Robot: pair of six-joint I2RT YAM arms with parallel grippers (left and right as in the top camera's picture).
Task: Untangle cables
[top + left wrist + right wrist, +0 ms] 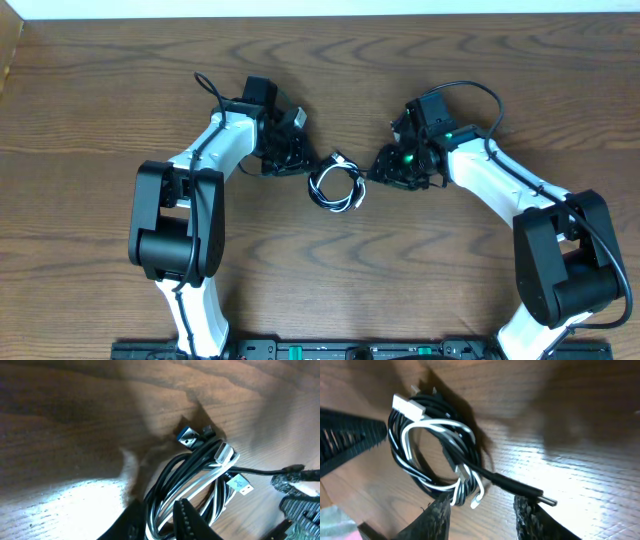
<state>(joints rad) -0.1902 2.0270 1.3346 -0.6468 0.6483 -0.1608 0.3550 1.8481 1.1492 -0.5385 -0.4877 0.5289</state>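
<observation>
Brown wood-grain table [100,110] carries the black cable [492,479] and the white cable [427,424], wound together in one small coil [337,186] at its middle, between the two arms. On the left gripper [156,510] the gap is narrow, with strands of both cables running through it; whether it pinches them I cannot tell. Just beside the coil, the right gripper [482,505] stands partly open, holding nothing.

Black cable [495,480] & white cable [435,422] lie wound together in one small loose coil, flat on the wood tabletop [320,80], approx. mid-table. Tangled: white strands thread thru the black loops. Black's slim plug [540,497] sticks out of the coil; silver USB plug [409,407] sits at the coil's edge.
</observation>
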